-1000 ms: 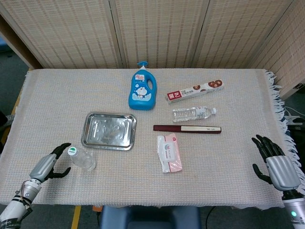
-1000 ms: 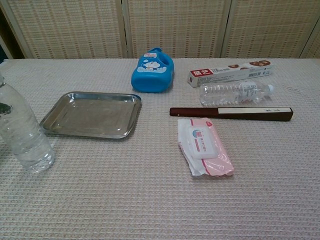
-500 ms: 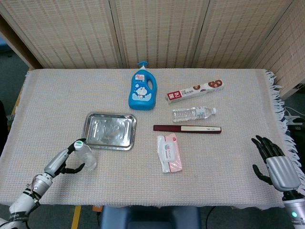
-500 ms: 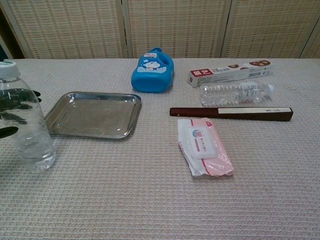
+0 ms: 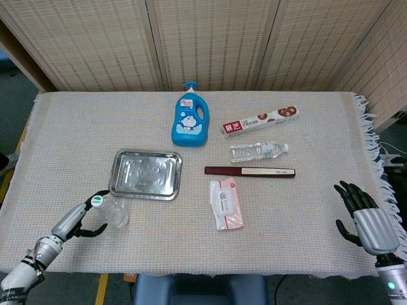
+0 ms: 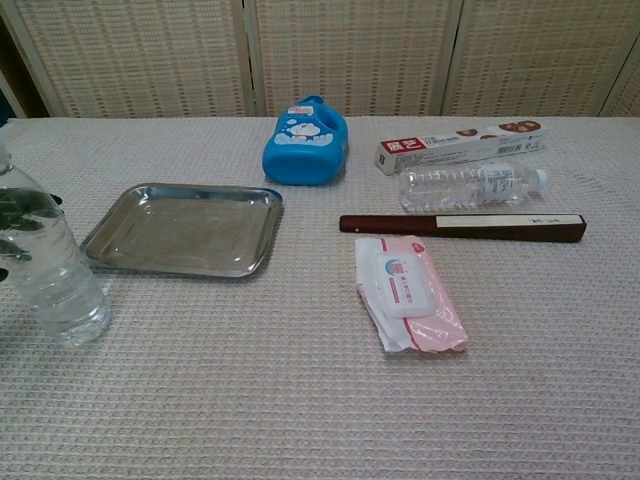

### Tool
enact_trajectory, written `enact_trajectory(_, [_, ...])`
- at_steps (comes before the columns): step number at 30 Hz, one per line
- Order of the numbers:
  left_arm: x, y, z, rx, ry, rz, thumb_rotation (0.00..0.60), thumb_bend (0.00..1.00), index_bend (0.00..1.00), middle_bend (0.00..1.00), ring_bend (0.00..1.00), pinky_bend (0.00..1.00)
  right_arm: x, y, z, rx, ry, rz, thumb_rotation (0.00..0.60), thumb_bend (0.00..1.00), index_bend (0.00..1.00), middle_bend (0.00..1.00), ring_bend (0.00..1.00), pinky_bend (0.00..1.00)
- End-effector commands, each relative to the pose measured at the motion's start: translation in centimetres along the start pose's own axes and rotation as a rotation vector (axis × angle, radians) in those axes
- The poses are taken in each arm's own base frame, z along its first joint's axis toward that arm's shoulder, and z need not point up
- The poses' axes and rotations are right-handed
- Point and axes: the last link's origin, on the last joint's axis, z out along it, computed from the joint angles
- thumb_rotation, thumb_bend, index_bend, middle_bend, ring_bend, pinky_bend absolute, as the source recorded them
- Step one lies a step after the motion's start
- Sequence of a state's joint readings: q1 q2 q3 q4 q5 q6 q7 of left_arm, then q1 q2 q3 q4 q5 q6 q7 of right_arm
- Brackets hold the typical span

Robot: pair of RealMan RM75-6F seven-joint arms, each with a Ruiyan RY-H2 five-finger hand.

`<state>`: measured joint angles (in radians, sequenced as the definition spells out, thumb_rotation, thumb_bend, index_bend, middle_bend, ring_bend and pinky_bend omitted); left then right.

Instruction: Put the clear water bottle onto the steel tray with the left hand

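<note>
A clear water bottle [image 5: 112, 213] with a green-and-white cap stands upright on the cloth, just in front of the steel tray's [image 5: 145, 174] near left corner. My left hand [image 5: 77, 220] wraps around it from the left, with fingers on the far side and the thumb on the near side. In the chest view the bottle [image 6: 52, 270] fills the left edge, dark fingers showing through it, beside the empty tray [image 6: 180, 230]. My right hand [image 5: 365, 218] hovers open at the table's right front edge, holding nothing.
A second clear bottle [image 5: 257, 151] lies on its side right of centre. Around it are a blue detergent bottle [image 5: 190, 122], a long red-and-white box [image 5: 261, 122], a dark red flat case [image 5: 250, 171] and a pink wipes pack [image 5: 226, 203].
The left hand closed in on the bottle from the left. The bottle's top shifted toward the tray half a second ago and is now back near its earlier spot. The right hand stayed still.
</note>
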<state>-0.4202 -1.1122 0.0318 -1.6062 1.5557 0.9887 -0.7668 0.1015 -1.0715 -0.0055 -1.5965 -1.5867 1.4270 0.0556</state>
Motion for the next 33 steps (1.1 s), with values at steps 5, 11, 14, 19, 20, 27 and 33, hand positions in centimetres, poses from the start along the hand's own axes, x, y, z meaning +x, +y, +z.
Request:
enact_trajectory(5, [-0.6, 0.6, -0.3, -0.033, 0.006, -0.021, 0.6, 0.4, 0.0, 0.0, 0.0, 0.15, -0.1, 0.0, 0.0, 0.001, -0.002, -0.002, 0.6, 0.18, 0.0, 0.0, 0.0, 0.15])
enact_trajectory(11, [-1.6, 1.2, 0.4, -0.047, 0.054, -0.084, 0.6, 0.4, 0.0, 0.0, 0.0, 0.16, -0.1, 0.0, 0.1, 0.0, -0.005, -0.005, 0.6, 0.18, 0.0, 0.0, 0.0, 0.15])
enact_trajectory(14, [-2.0, 1.3, 1.1, -0.046, 0.139, -0.129, 0.6, 0.42, 0.03, 0.05, 0.0, 0.17, -0.1, 0.0, 0.0, 0.002, -0.008, -0.004, 0.6, 0.18, 0.0, 0.0, 0.0, 0.15])
enact_trajectory(19, [-2.5, 1.2, 1.9, -0.015, 0.169, -0.14, 0.6, 0.43, 0.19, 0.23, 0.09, 0.19, 0.0, 0.0, 0.1, -0.001, -0.005, -0.002, 0.6, 0.18, 0.0, 0.0, 0.0, 0.15])
enact_trajectory(20, [-2.5, 1.2, 2.0, -0.011, 0.172, -0.14, 0.6, 0.43, 0.23, 0.27, 0.13, 0.19, 0.0, 0.0, 0.1, -0.001, -0.005, -0.002, 0.6, 0.18, 0.0, 0.0, 0.0, 0.15])
enact_trajectory(27, [-1.8, 1.7, 2.4, -0.013, 0.225, -0.13, 0.6, 0.44, 0.37, 0.46, 0.27, 0.23, -0.1, 0.0, 0.0, 0.001, -0.01, -0.003, 0.6, 0.18, 0.0, 0.0, 0.0, 0.15])
enact_trajectory(33, [0.5, 3.6, 3.5, -0.049, 0.327, 0.089, 0.6, 0.44, 0.39, 0.48, 0.28, 0.26, -0.2, 0.0, 0.1, -0.002, -0.019, -0.005, 0.6, 0.18, 0.0, 0.0, 0.0, 0.15])
